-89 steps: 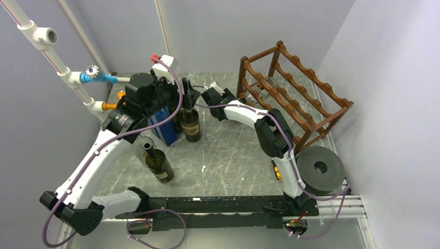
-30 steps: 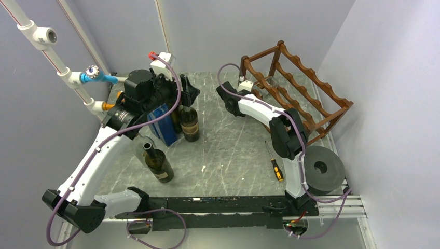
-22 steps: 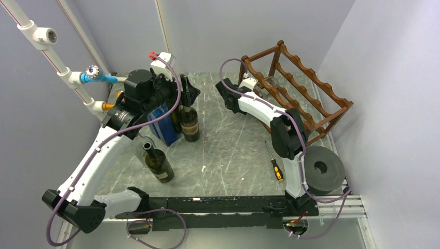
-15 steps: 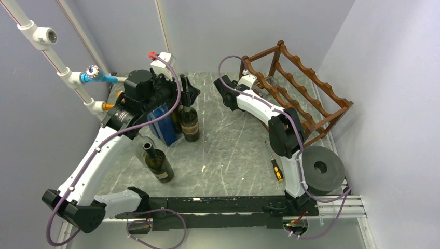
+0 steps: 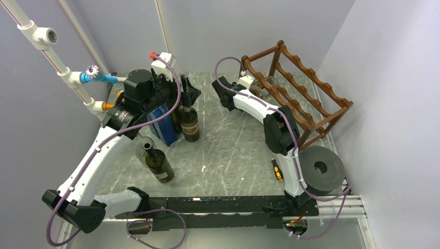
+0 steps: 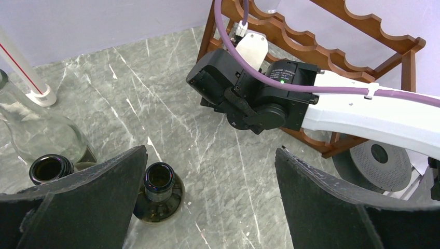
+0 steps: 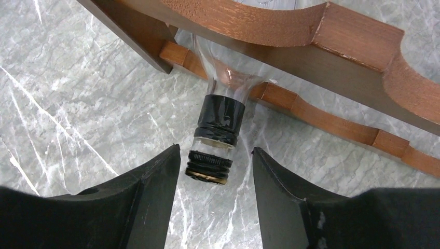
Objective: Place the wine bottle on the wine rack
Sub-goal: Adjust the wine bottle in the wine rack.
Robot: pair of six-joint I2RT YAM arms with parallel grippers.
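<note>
Turned at the wrist from how it was three seconds ago, my right arm now has its wrist at the left end of the wine rack. That rack stands at the far right of the marble desk, with a grey roll nearer me. My left arm reaches to the far left, and its jaws are spread wide, holding nothing, above a dark bottle that stands upright beside a blue box. The clear wine bottle lies in the rack under an upper wavy rail, its neck poking out over a lower one. My right jaws stand apart on either side of its mouth, with a gap on each side and no grip. A screwdriver lies just left of the roll.
</note>
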